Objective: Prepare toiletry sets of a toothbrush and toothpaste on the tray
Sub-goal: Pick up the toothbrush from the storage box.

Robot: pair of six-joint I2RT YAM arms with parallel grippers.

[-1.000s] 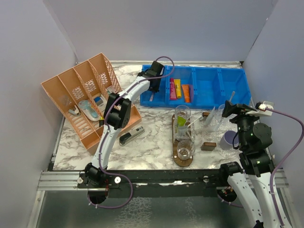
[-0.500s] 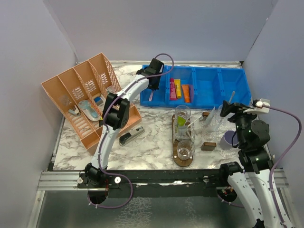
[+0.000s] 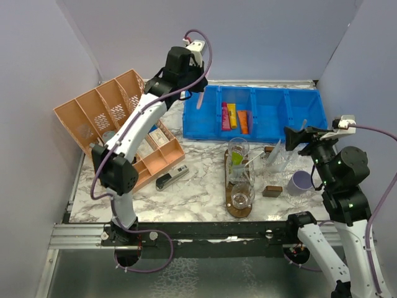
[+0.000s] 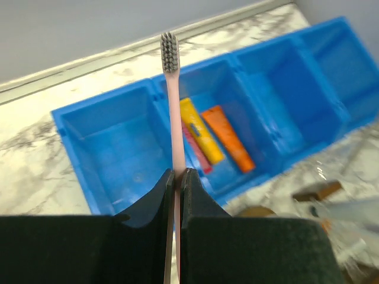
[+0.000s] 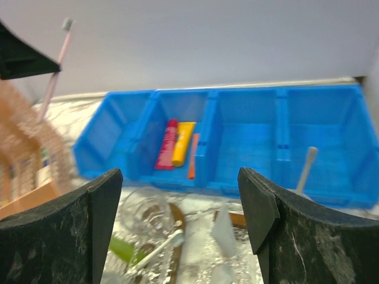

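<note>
My L jaws pinch a pink toothbrush (image 3: pixel 200 99) high over blue bin's (image 3: pixel 273 112) L end; R jaws hang nr tray (image 3: pixel 238 212).

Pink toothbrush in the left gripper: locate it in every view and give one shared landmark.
Top external: upper centre, pink toothbrush in the left gripper, over the blue bin's left end.
Left wrist: centre, upright, bristles at top.
Right wrist: upper left, slanted, bristles up.
Shared landmark: the blue bin's red, yellow and orange tubes.
</note>
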